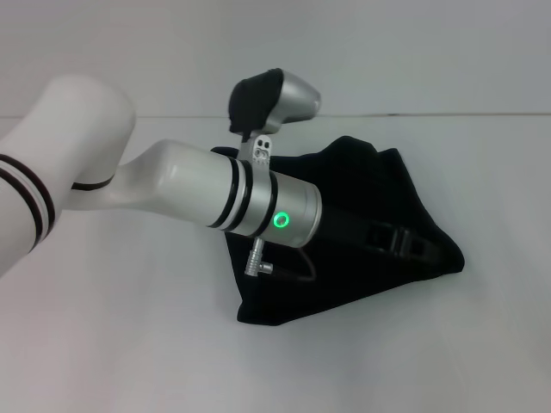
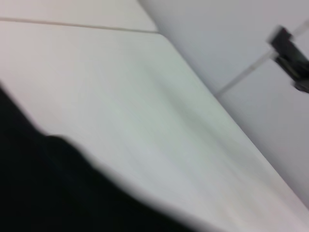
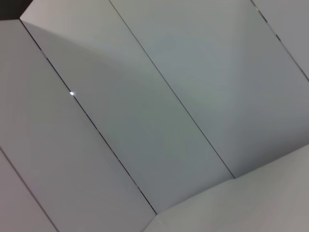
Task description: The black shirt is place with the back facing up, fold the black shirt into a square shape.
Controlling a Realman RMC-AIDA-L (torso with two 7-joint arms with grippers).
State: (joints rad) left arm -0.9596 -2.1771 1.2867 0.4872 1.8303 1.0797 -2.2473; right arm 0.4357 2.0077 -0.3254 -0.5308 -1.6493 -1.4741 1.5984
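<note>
Shirt (image 1: 362, 185) lies on the white tabletop (image 1: 129, 344), a little right of the middle in the head view. It is bunched into a rough triangle shape, with one corner toward the near side and one corner toward the right. It is not flat and not a square. In the left wrist view the shirt (image 2: 53, 193) shows as a dark mass at the edge of the picture, with bare tabletop (image 2: 159, 121) beside it.

The left arm (image 1: 198, 189) reaches from the left across the middle and covers part of the shirt. A green light (image 1: 280, 219) shines on its wrist. The left pincer (image 1: 400, 239) is low over the shirt, black against black cloth, so I cannot tell if it is open or closed.

The right wrist view shows pale wall panels (image 3: 169, 96) and a strip of white tabletop. The right pincer is seen at the upper right edge of the left wrist view.
</note>
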